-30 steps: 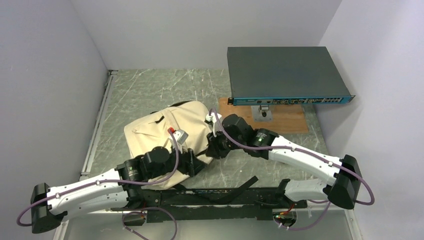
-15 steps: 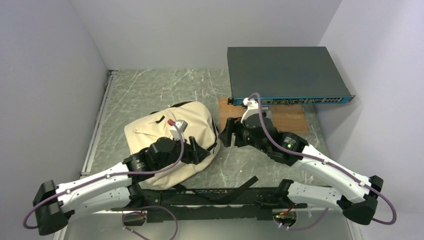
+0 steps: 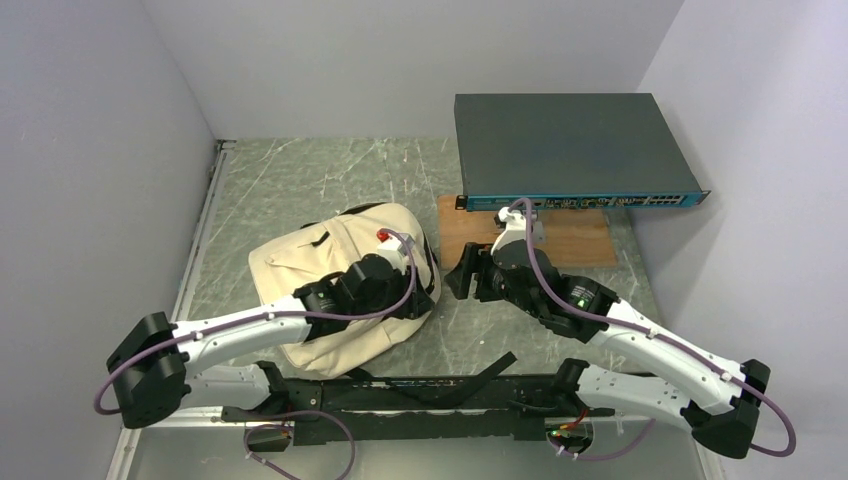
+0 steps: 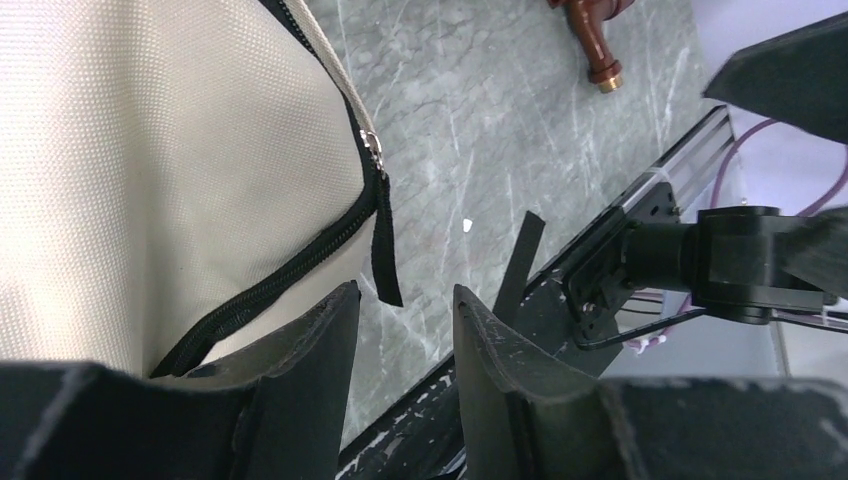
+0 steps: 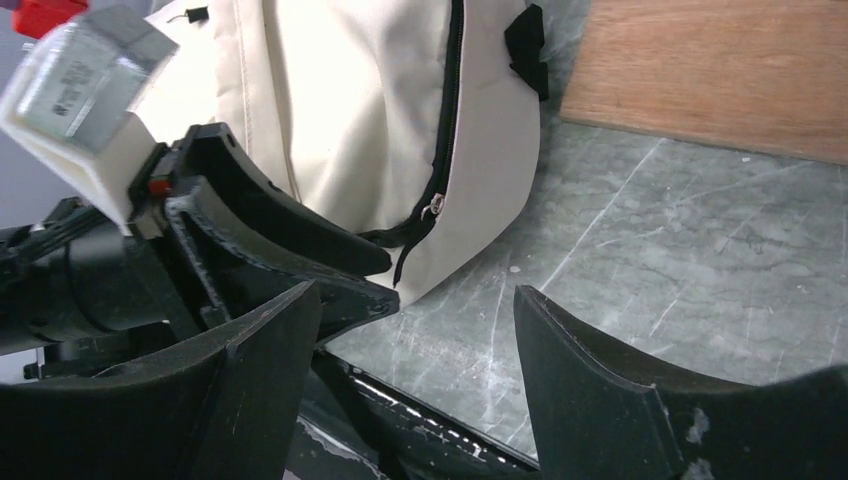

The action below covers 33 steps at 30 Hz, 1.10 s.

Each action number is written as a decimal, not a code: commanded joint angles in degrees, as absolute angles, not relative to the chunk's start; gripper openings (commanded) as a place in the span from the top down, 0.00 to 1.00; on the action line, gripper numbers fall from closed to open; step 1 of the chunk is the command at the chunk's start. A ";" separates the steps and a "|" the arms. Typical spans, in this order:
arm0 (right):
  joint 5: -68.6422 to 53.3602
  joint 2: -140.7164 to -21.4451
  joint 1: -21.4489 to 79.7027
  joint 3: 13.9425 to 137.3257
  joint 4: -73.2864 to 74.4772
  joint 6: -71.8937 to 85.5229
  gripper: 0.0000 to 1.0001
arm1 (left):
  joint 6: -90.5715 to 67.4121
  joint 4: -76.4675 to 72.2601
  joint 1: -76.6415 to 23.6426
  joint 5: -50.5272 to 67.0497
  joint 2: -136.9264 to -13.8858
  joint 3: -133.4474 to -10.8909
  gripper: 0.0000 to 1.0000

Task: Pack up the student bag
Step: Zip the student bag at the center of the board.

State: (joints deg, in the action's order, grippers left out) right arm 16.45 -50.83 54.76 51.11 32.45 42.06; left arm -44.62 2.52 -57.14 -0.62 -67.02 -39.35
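Note:
The student bag [image 3: 325, 270], cream fabric with dark zippers, lies flat left of the table's middle. My left gripper [image 3: 424, 300] reaches over its right edge, jaws partly open. In the left wrist view the bag [image 4: 150, 150] fills the upper left. Its metal zipper pull [image 4: 372, 148] and black pull tab [image 4: 386, 255] hang just above my left gripper [image 4: 400, 300], with the tab's end reaching between the fingertips. My right gripper [image 3: 462, 272] stands open just right of the bag. In its own view the right gripper [image 5: 415, 300] holds nothing and faces the bag [image 5: 350, 100] and its zipper pull [image 5: 432, 206].
A dark network switch [image 3: 575, 150] sits at the back right over a wooden board [image 3: 570, 240]. A loose black strap [image 3: 490, 368] lies by the black rail [image 3: 430, 395] at the near edge. White walls close in on three sides.
The left arm slid right across the bag to its right edge and its jaws narrowed. The right gripper opened, left the bag's edge and drew back to the right.

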 commanded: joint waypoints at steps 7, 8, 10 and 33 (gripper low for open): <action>20.66 -52.90 54.49 54.83 31.42 39.45 0.27 | -42.15 8.34 -57.96 -6.79 -73.14 -45.57 0.64; 21.11 -53.62 54.49 55.46 31.79 39.19 0.27 | -41.89 9.33 -57.93 -7.63 -73.58 -46.19 0.68; 21.47 -54.96 54.42 56.59 32.38 39.02 0.27 | -40.88 11.62 -57.88 -8.64 -74.34 -47.22 0.74; 23.85 -74.30 59.48 57.01 25.36 50.91 0.32 | -40.76 3.08 -55.33 4.31 -61.96 -36.82 1.00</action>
State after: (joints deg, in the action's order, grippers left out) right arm 19.81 -73.67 58.43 55.53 29.26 48.38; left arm -40.21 5.63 -55.64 2.24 -63.90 -36.53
